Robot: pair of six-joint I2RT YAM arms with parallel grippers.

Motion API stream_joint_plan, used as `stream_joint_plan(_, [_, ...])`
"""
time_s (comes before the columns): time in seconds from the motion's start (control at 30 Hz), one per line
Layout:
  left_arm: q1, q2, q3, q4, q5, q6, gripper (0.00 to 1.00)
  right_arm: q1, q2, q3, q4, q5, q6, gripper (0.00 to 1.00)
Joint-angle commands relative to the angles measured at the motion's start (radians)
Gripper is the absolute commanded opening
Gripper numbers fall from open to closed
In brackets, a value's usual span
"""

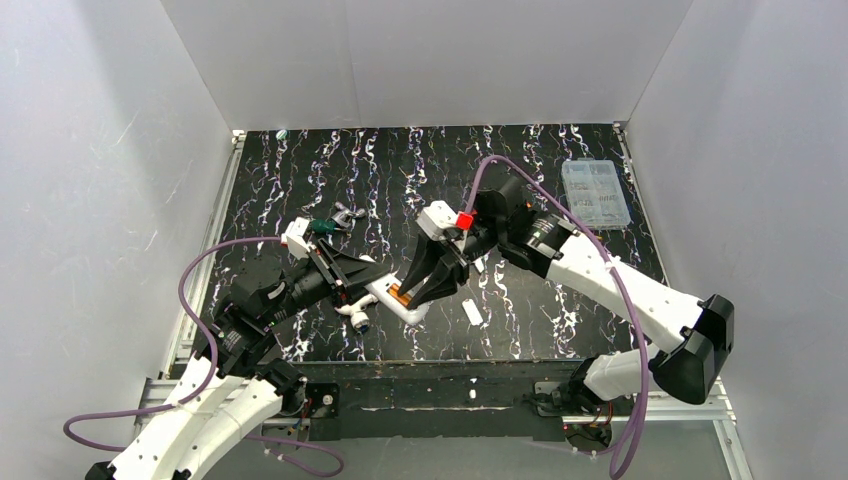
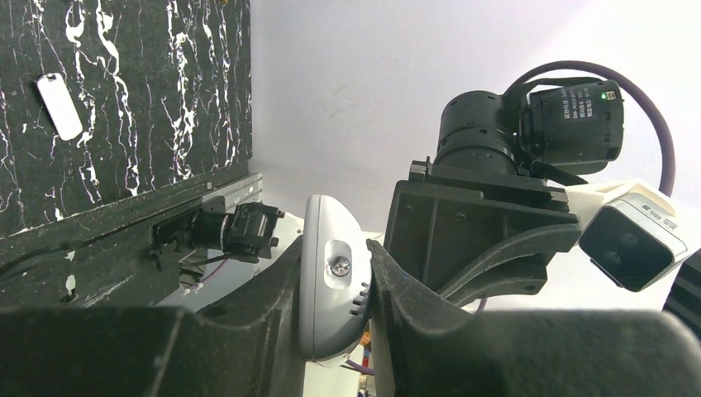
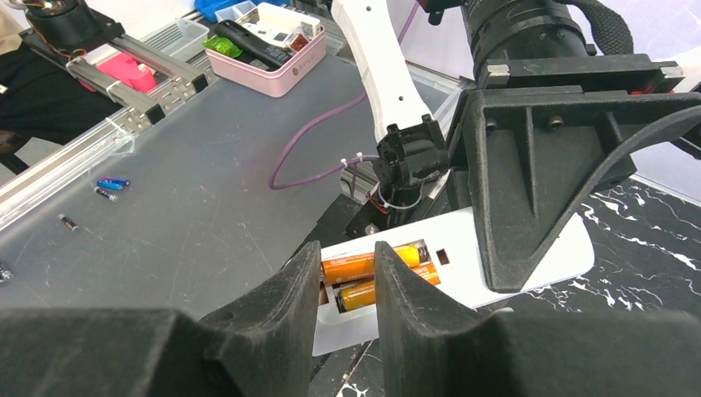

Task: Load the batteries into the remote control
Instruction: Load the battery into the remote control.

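The remote [image 3: 455, 285] is held in the air, back-up, near the table's [image 1: 300, 170] front edge, between the two arms. The left fingers [image 2: 273, 298] are clenched on one of its ends, one pressed against each side. Its recess is uncovered, and two orange batteries [image 3: 351, 266] lie in it side by side. The right fingers [image 3: 397, 289] are only slightly parted, their tips right over the recess. The batteries show through the narrow gap, and nothing is grasped between the fingers; whether the tips touch the cells cannot be told. A small white cover [image 1: 472, 312] lies flat on the table just right of the remote. A white object with a greyish-white end [image 1: 357, 318] lies just left of the remote, under the left arm. A clear box [image 1: 595, 193] sits far off at the right rear corner.
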Motion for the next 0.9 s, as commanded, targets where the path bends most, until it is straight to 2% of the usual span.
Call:
stream_joint_plan(0.0, [0.003,-0.014,0.003,0.069,0.018,0.002,0.0,0.011,0.017,0.059,-0.012,-0.01,0.002,0.37])
stream_joint_plan(0.87, [0.003,-0.009,0.013,0.086,0.02,-0.013,0.0,0.019,0.066,0.038,-0.059,0.005,-0.019,0.31])
